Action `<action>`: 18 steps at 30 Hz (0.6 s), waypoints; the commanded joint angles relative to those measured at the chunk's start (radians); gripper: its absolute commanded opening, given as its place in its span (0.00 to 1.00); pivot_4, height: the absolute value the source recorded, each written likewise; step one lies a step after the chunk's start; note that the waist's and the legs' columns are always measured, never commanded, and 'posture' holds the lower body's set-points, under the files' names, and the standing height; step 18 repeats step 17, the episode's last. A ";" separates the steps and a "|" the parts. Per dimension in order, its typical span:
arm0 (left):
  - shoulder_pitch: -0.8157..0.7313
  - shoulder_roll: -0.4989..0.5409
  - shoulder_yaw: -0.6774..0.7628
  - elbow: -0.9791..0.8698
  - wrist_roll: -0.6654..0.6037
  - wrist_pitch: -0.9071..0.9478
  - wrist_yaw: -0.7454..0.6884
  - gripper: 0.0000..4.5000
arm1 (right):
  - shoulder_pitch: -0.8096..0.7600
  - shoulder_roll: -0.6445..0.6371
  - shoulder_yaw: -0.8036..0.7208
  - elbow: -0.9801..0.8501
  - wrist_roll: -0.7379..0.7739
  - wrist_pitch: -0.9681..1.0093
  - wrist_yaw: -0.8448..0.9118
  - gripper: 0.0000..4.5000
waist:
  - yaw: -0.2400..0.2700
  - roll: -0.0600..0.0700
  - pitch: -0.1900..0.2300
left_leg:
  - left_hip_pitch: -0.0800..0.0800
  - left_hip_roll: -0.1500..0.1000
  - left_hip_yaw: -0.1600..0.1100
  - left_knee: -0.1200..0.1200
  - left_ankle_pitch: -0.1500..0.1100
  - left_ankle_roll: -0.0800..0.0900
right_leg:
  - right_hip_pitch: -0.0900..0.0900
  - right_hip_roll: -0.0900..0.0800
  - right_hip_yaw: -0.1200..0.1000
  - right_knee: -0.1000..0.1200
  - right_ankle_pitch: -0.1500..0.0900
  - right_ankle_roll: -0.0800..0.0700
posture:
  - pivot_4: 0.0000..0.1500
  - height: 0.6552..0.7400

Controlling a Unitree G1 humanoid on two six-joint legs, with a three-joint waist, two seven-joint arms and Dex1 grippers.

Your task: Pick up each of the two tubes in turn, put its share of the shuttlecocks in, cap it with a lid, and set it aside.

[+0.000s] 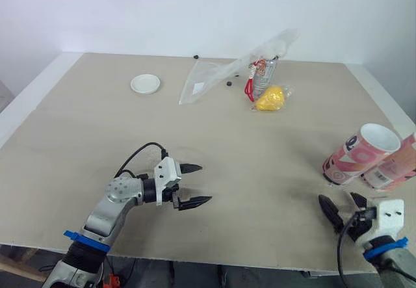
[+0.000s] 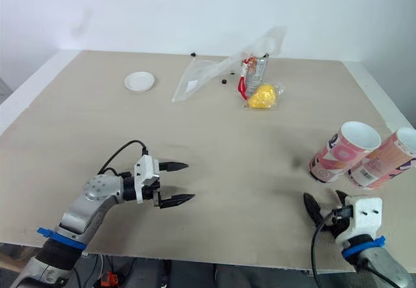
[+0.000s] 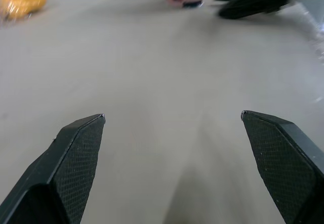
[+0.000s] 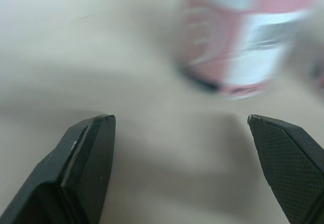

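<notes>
At right, a pink tube (image 1: 359, 153) and a second tube (image 1: 398, 163) lean uncapped. Left gripper (image 1: 205, 183) and right gripper (image 1: 338, 198) gape wide, empty.

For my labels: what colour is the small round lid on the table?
White. The lid shows best in the left eye view.

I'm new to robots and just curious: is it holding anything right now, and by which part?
Nothing is held. The left gripper and right gripper both have open jaws over bare table; the tubes sit untouched.
</notes>
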 commanded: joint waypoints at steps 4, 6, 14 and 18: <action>-0.004 0.057 0.056 0.009 0.011 -0.011 -0.002 1.00 | -0.109 -0.137 0.086 0.003 0.032 -0.158 0.321 1.00 | -0.007 -0.002 0.001 | 0.002 0.001 0.003 0.000 0.000 0.000 | 0.000 -0.001 0.000 0.000 0.001 0.000 | 1.00 1.00; -0.005 0.079 0.069 0.020 0.012 -0.015 -0.008 1.00 | -0.188 -0.158 0.125 0.045 0.033 -0.160 0.365 1.00 | -0.006 -0.003 0.002 | 0.002 0.001 0.003 0.001 0.000 0.000 | -0.001 -0.001 0.000 0.000 0.002 -0.001 | 1.00 1.00; 0.002 0.161 0.122 0.041 0.017 -0.033 -0.017 1.00 | -0.370 -0.184 0.209 0.218 0.007 -0.184 0.467 1.00 | 0.007 -0.005 0.003 | -0.001 -0.001 0.003 0.000 -0.002 0.000 | 0.000 -0.003 -0.002 0.000 -0.002 -0.001 | 1.00 1.00; 0.010 0.174 0.134 0.035 0.016 -0.040 -0.021 1.00 | -0.404 -0.183 0.216 0.263 0.007 -0.187 0.482 1.00 | 0.007 -0.005 0.003 | -0.001 -0.001 0.002 0.000 -0.004 0.001 | 0.001 -0.003 -0.002 0.000 -0.001 0.002 | 1.00 1.00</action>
